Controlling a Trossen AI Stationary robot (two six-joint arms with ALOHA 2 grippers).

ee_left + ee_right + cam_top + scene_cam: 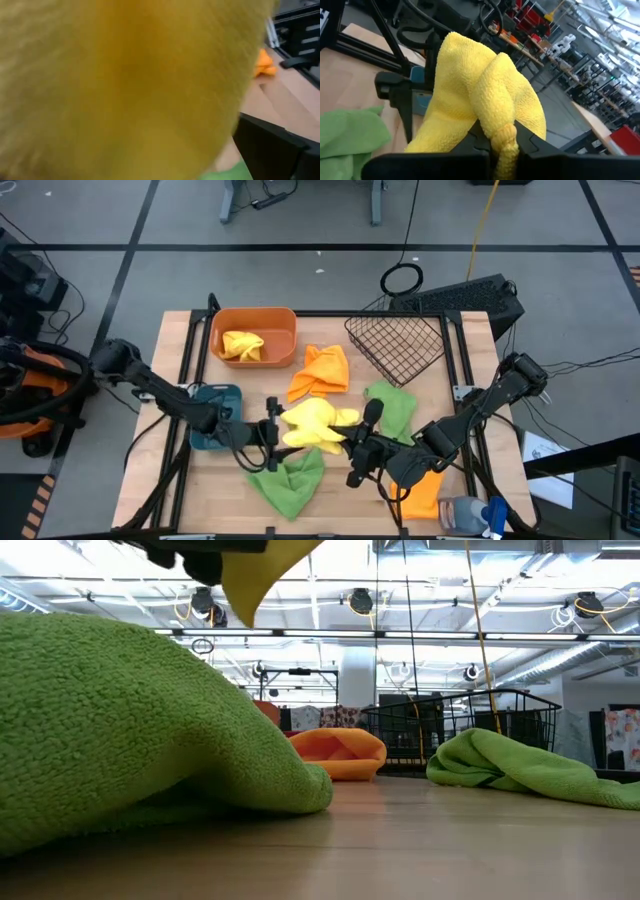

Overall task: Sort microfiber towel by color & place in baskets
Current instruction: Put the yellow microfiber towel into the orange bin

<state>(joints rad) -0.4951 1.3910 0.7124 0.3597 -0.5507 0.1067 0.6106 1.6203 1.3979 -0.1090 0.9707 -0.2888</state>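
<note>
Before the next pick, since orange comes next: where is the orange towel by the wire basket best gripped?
On the orange towel, the raised fold at its middle looks best, taken from straight above: it lies crumpled with the orange tub and wire basket crowding its sides.

The towels, yellow (485, 95), green (120, 730) and orange (322, 368), are seen as looped, matt, fuzzy cloth. The tabletop (420, 840) is shown as smooth pale wood. The orange tub (256, 320) looks of smooth plastic, the basket (398, 342) of dark wire mesh.
</note>
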